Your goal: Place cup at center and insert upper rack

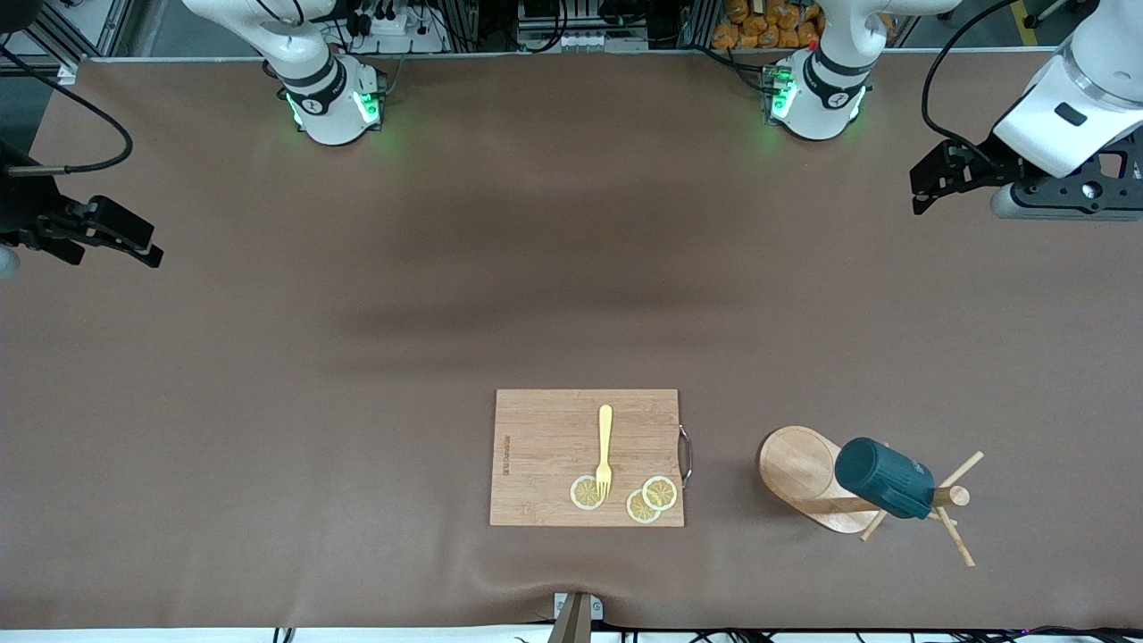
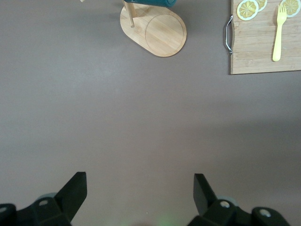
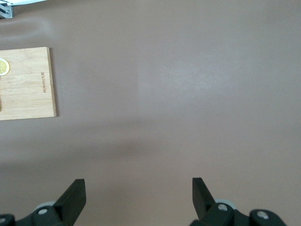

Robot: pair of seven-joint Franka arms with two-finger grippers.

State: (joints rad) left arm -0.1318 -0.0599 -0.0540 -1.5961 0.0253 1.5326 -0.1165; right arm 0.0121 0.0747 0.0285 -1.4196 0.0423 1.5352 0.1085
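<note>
Upper rack (image 1: 808, 471) stands near the front edge of the tabletop (image 1: 357, 357), toward left arm's end, w/ cup (image 1: 884, 478) hung up on its pole. Just beside it, toward the right arm's end: cutting board (image 1: 545, 446) w/ yellow fork (image 1: 604, 449) & lemon slices (image 1: 659, 492). Left gripper (image 2: 140, 188) & right gripper (image 3: 138, 188) both wait up high over bare tabletop at their own ends, fingers wide apart, holding nothing.

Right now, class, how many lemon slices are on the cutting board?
3, all at the board's edge nearest the front camera: one under the fork's prongs, two overlapping toward the handle.
</note>
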